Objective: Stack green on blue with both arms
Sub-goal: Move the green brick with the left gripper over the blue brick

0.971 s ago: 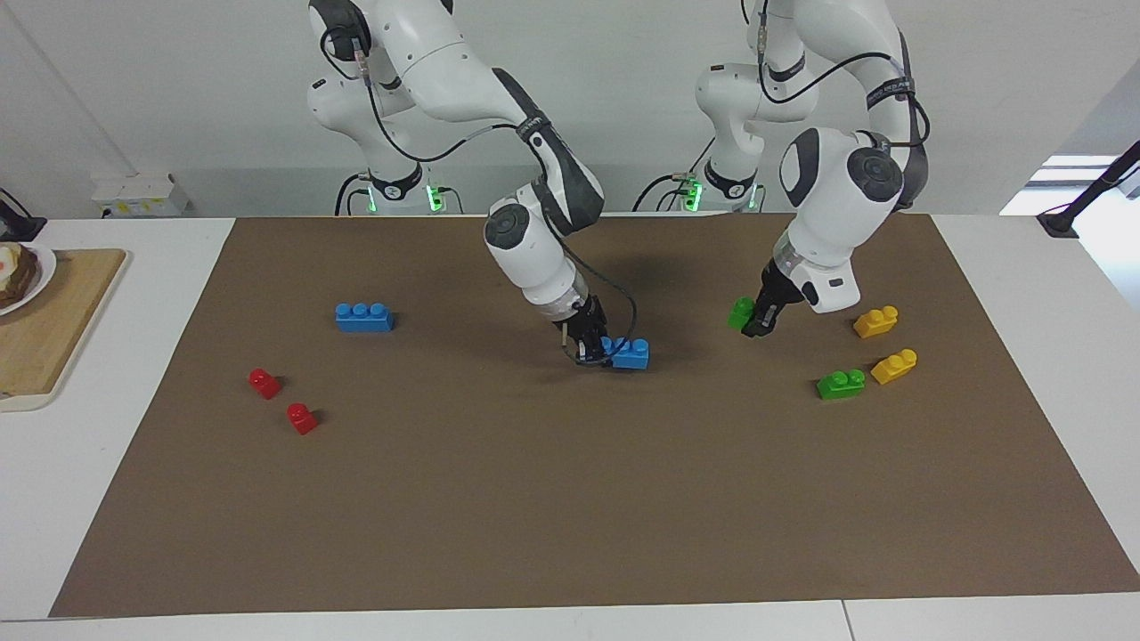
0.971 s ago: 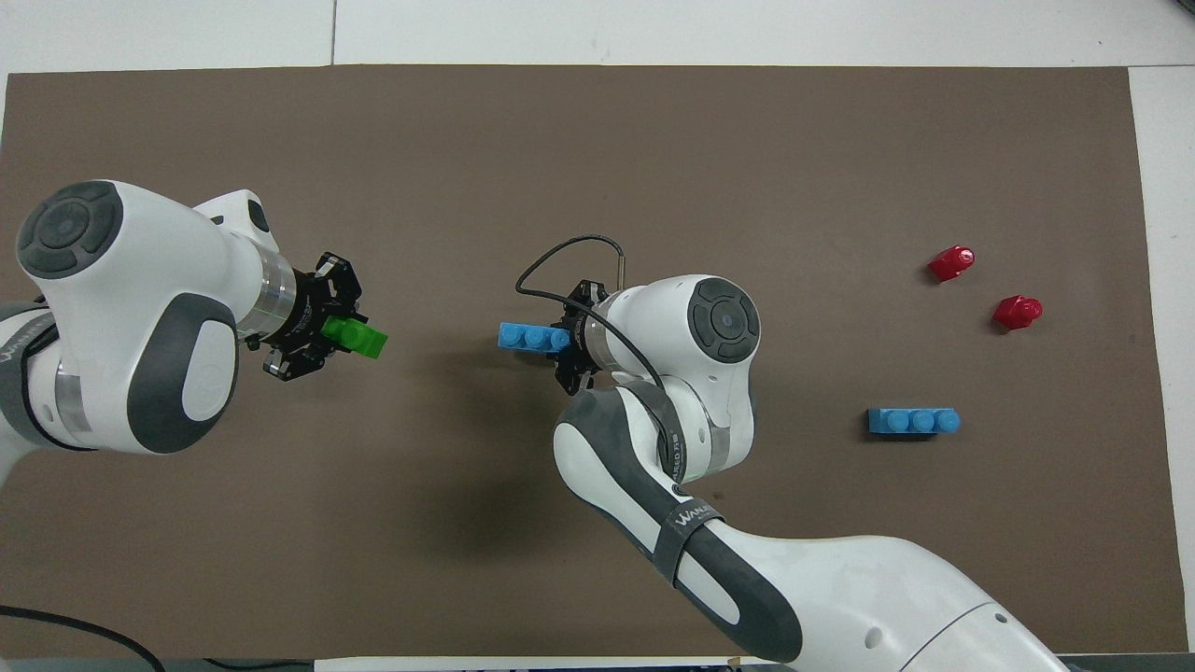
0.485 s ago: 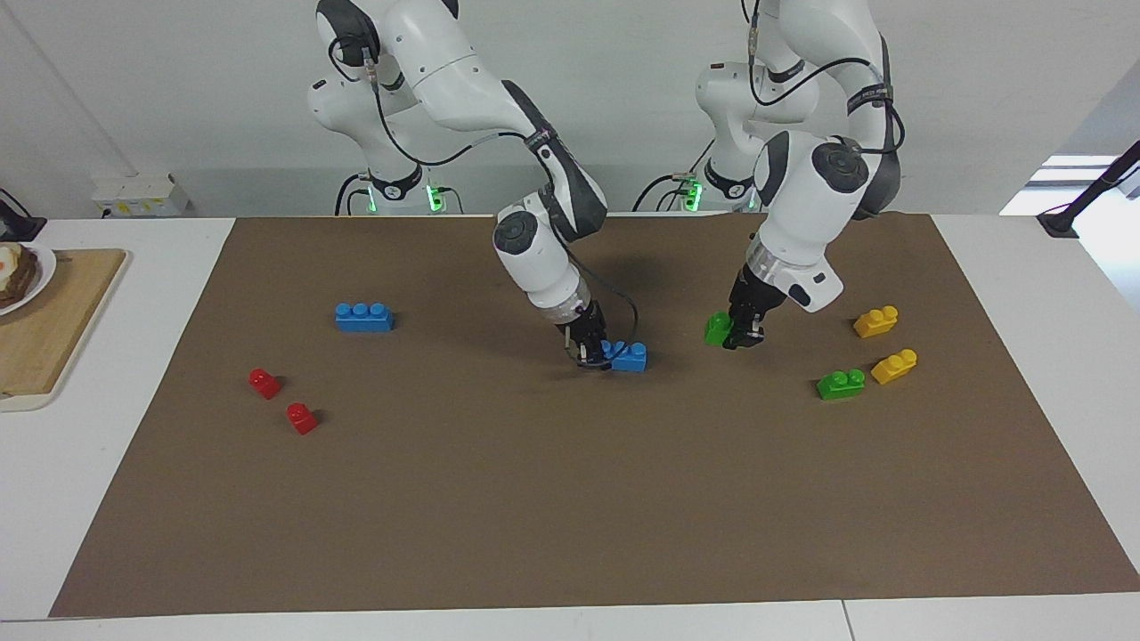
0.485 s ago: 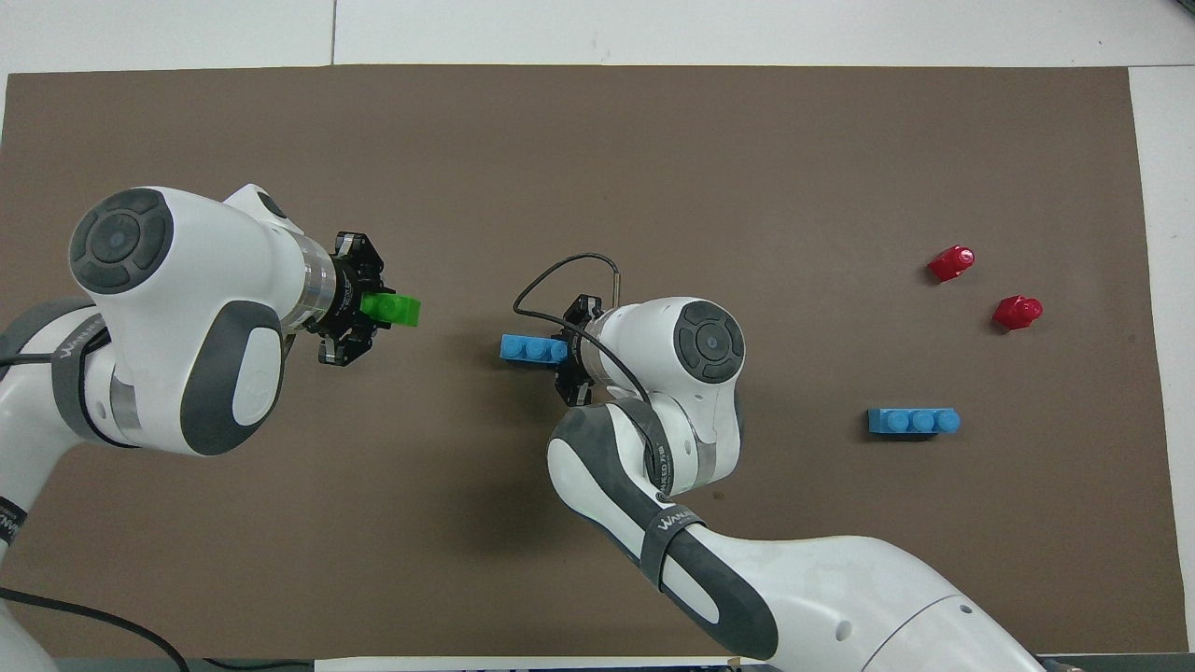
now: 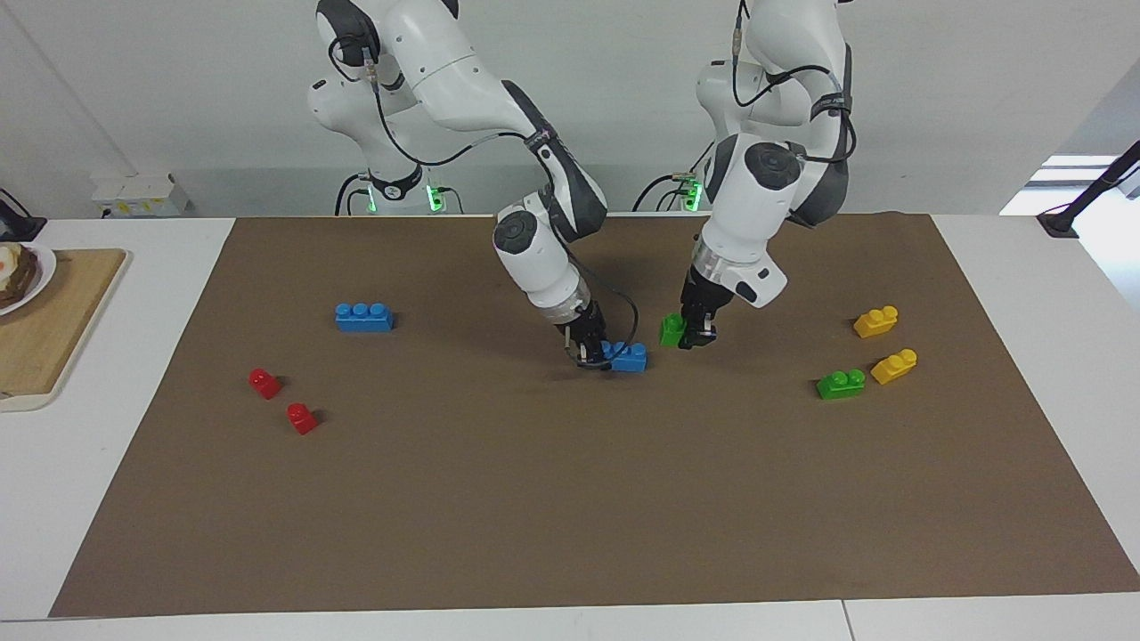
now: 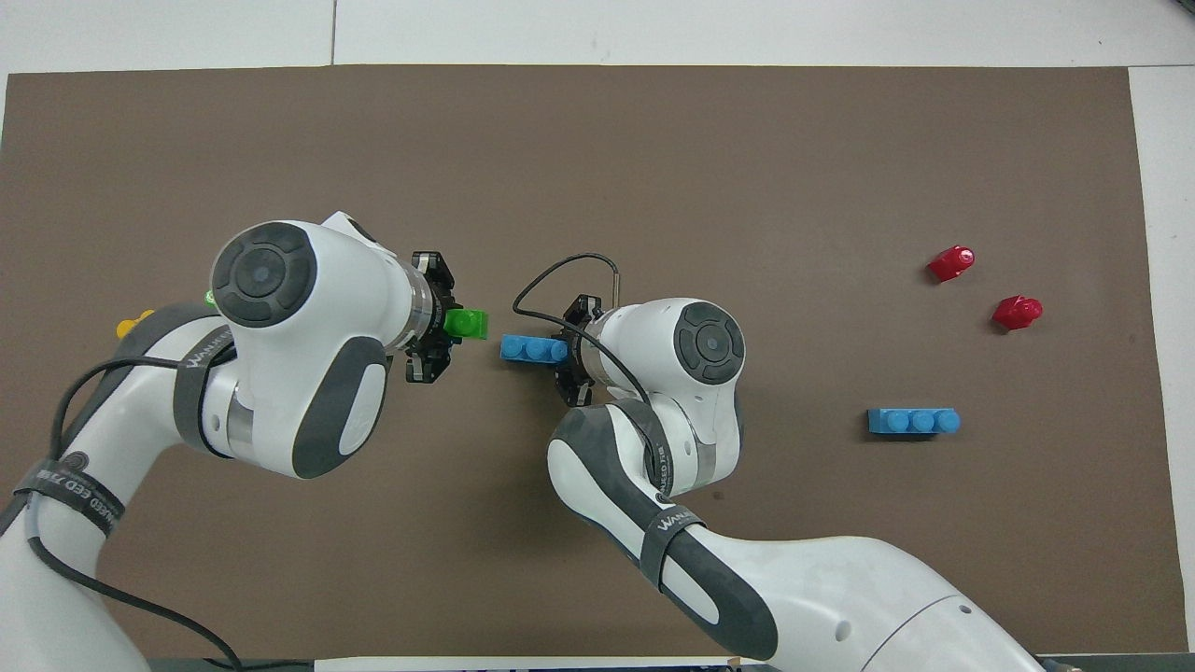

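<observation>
My right gripper (image 5: pixel 597 354) (image 6: pixel 566 349) is shut on one end of a blue three-stud brick (image 5: pixel 631 357) (image 6: pixel 530 348), low at the brown mat near the table's middle. Beside it, toward the left arm's end, my left gripper (image 5: pixel 691 336) (image 6: pixel 439 324) is shut on a green two-stud brick (image 5: pixel 671 329) (image 6: pixel 466 324), held well above the mat. A small gap separates the green brick from the blue one. A second blue brick (image 5: pixel 363 317) (image 6: pixel 913 421) lies toward the right arm's end. A second green brick (image 5: pixel 841 384) lies toward the left arm's end.
Two yellow bricks (image 5: pixel 875 321) (image 5: pixel 893 366) lie beside the loose green brick. Two red bricks (image 5: pixel 264 383) (image 5: pixel 302 417) sit toward the right arm's end. A wooden board (image 5: pixel 53 320) carrying a plate rests off the mat at that end.
The left arm has carried the green brick across the mat toward the blue brick. The right gripper and its blue brick have hardly moved.
</observation>
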Controlling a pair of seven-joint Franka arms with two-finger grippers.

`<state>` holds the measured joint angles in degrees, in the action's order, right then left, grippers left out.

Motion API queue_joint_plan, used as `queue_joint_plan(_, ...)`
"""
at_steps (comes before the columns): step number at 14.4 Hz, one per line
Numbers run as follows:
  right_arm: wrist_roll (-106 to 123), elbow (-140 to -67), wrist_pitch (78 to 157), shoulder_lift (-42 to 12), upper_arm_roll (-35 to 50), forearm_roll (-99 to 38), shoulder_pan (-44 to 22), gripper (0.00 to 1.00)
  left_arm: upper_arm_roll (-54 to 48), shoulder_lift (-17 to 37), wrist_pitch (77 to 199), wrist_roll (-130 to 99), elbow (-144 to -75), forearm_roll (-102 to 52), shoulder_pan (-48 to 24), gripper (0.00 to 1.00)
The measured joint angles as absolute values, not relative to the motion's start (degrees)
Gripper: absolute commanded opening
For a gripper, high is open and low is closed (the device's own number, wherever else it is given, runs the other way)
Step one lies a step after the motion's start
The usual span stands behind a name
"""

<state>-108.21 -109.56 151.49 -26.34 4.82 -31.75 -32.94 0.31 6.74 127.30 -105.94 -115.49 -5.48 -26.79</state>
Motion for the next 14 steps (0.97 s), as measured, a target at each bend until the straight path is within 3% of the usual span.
queue_joint_plan(9,-108.2,-109.6,151.5,-26.3,4.8,-31.7,-32.9,0.0,0.3,14.8,124.3,-116.1,-107.2,-3.2,-30.8,0.0)
queue_joint_plan(14,-108.2,-109.6,151.5,-26.3,4.8,-31.7,-32.9,0.0,0.4,16.5,124.0,-116.9,-106.9,-3.2,-31.5,0.0)
